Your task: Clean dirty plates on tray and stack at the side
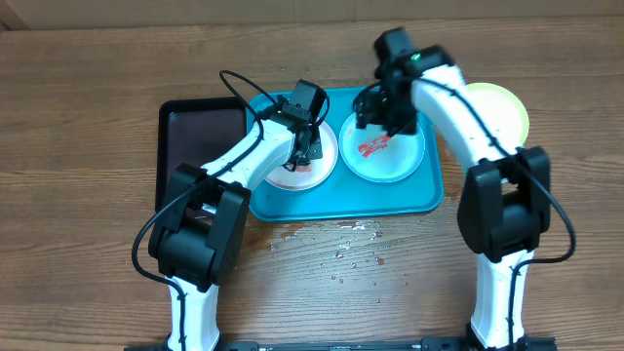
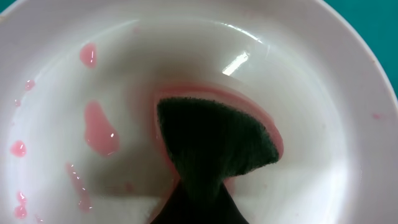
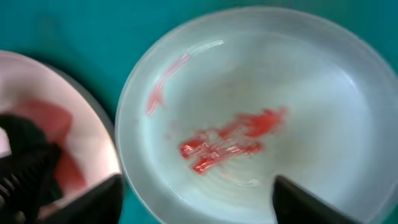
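The turquoise tray (image 1: 409, 195) holds two plates. The white plate (image 1: 322, 166) lies on its left half with pink-red smears; in the left wrist view (image 2: 311, 93) it fills the frame. My left gripper (image 1: 310, 146) is shut on a dark green sponge (image 2: 217, 143) pressed onto the white plate. The mint green plate (image 1: 390, 161) lies on the tray's right half with a red smear (image 3: 230, 143) in its middle. My right gripper (image 3: 196, 199) hangs open just above that plate, fingers wide apart. The yellow-green plate (image 1: 502, 107) lies on the table to the right of the tray.
A black rectangular tray (image 1: 195, 136) lies left of the turquoise tray. Water drops (image 1: 346, 249) dot the wooden table in front of the tray.
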You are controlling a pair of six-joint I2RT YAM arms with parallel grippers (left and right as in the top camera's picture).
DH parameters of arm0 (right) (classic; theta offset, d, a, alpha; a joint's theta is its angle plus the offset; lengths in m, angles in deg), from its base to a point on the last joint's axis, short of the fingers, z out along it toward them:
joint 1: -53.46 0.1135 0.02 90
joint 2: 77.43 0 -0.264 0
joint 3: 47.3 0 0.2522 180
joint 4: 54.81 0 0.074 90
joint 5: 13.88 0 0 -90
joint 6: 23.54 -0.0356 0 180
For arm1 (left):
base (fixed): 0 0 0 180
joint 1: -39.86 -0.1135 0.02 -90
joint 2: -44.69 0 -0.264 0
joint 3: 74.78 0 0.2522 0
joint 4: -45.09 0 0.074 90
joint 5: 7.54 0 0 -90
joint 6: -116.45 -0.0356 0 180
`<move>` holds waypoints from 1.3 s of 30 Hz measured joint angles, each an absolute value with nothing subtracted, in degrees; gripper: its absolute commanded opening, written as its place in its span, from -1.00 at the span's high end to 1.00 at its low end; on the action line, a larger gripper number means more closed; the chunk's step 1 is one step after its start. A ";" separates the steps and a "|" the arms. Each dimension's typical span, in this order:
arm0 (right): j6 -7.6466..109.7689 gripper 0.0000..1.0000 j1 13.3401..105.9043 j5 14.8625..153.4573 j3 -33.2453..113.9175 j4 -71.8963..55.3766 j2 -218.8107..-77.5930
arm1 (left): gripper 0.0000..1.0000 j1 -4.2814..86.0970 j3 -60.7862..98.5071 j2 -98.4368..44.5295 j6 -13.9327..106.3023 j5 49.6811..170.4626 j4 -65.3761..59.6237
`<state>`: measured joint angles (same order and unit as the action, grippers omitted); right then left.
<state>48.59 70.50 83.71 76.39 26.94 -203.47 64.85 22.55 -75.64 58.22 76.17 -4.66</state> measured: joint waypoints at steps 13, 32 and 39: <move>54.73 -0.57 73.18 91.08 77.13 44.38 -202.86 | 0.92 64.15 22.55 -75.64 58.04 76.41 -4.70; 60.28 0.91 76.09 94.40 62.88 30.39 -202.51 | 0.91 62.67 22.55 -75.64 57.78 76.91 -4.59; 60.50 0.91 76.38 95.14 61.15 24.45 -202.51 | 0.92 62.34 22.55 -75.62 57.65 77.85 -4.59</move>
<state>60.50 76.38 95.14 61.15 24.45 -202.51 62.34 22.55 -75.62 57.65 77.85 -4.59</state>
